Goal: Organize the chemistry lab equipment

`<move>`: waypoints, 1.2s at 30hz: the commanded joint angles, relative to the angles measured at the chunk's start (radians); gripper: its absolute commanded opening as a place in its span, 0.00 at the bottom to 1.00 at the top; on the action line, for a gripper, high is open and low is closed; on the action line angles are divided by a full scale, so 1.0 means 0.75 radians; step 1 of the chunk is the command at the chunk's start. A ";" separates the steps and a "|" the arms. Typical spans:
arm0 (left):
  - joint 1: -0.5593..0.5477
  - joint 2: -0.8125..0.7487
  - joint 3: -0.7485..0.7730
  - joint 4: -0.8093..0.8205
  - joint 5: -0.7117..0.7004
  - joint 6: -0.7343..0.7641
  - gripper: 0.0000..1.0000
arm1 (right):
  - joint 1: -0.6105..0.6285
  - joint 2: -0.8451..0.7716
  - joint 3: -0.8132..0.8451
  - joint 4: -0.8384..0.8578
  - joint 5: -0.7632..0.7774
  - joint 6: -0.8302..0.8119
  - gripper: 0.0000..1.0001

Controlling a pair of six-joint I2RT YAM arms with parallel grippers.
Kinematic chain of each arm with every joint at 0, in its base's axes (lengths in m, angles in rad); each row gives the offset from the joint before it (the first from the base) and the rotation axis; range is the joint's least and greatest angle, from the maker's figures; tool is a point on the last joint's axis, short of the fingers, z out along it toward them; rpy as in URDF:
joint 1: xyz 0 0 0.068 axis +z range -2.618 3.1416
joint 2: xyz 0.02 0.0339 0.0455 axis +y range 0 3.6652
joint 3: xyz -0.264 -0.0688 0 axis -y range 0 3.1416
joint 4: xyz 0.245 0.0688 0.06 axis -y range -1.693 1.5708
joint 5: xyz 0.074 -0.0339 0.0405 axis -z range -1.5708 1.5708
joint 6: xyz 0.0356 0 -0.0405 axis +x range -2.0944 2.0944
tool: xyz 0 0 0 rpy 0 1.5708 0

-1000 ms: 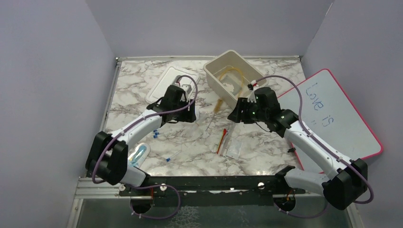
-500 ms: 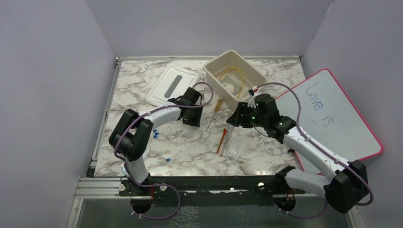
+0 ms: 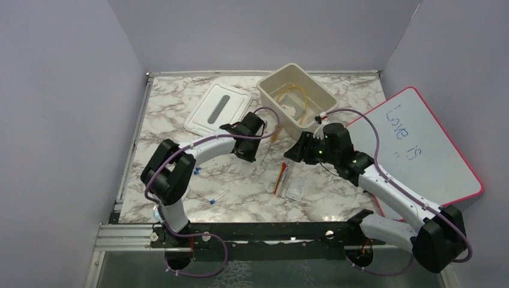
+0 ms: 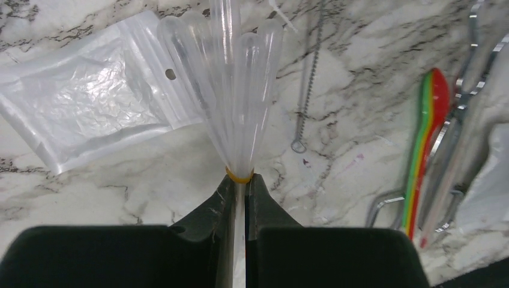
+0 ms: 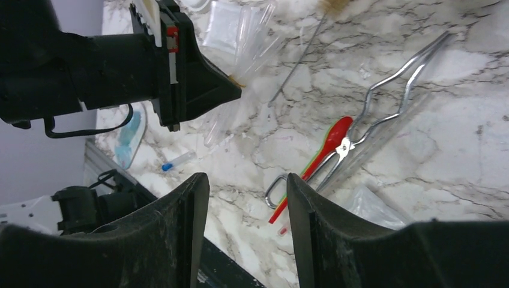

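While clamped at its yellow band by the pressed-together left claw (image 4: 239,179), bundle of clear pipettes (image 4: 231,96) on mid counter (image 4: 360,48), long axis straight out, bulbs fanned away. Just left, clear packet (image 4: 90,114); rightward, open marble, then tongs (image 5: 344,146). Right claw (image 5: 246,186) spread above those.

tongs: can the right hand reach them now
Probably yes: the right hand hangs open over the tongs, nothing seems to cover them, and the left hand, gripping pipettes, is off to the side.

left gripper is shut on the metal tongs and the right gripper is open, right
No. The left gripper is shut on a banded bundle of clear plastic droppers, not the tongs, which lie on the table; the left wrist view shows it. The right gripper is open.
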 commanded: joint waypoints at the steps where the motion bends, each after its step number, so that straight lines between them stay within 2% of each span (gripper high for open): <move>1: -0.007 -0.238 0.028 0.018 0.107 -0.049 0.06 | 0.006 -0.034 -0.057 0.221 -0.165 0.081 0.55; 5: -0.008 -0.416 0.020 0.147 0.222 -0.184 0.08 | 0.006 -0.020 -0.103 0.506 -0.321 0.181 0.59; 10: -0.006 -0.541 0.028 0.310 0.304 -0.382 0.08 | 0.006 0.053 -0.108 0.770 -0.418 0.297 0.70; 15: 0.002 -0.613 0.005 0.479 0.343 -0.581 0.09 | 0.006 0.149 0.011 0.868 -0.465 0.293 0.73; 19: 0.016 -0.646 -0.004 0.540 0.350 -0.662 0.09 | 0.006 0.214 0.077 0.864 -0.503 0.268 0.73; 23: 0.044 -0.672 -0.034 0.557 0.379 -0.706 0.09 | 0.006 0.237 0.093 0.889 -0.487 0.265 0.65; 30: 0.115 -0.706 -0.095 0.604 0.461 -0.742 0.13 | 0.006 0.284 0.111 0.960 -0.519 0.231 0.29; 32: 0.130 -0.711 -0.103 0.610 0.479 -0.733 0.15 | 0.006 0.280 0.122 0.967 -0.515 0.197 0.23; 34: 0.146 -0.715 -0.094 0.599 0.493 -0.707 0.24 | 0.007 0.273 0.146 0.935 -0.507 0.146 0.19; 35: 0.153 -0.715 -0.081 0.583 0.499 -0.686 0.32 | 0.006 0.273 0.168 0.913 -0.514 0.116 0.18; 36: 0.161 -0.715 -0.063 0.560 0.499 -0.666 0.49 | 0.006 0.274 0.195 0.868 -0.513 0.080 0.18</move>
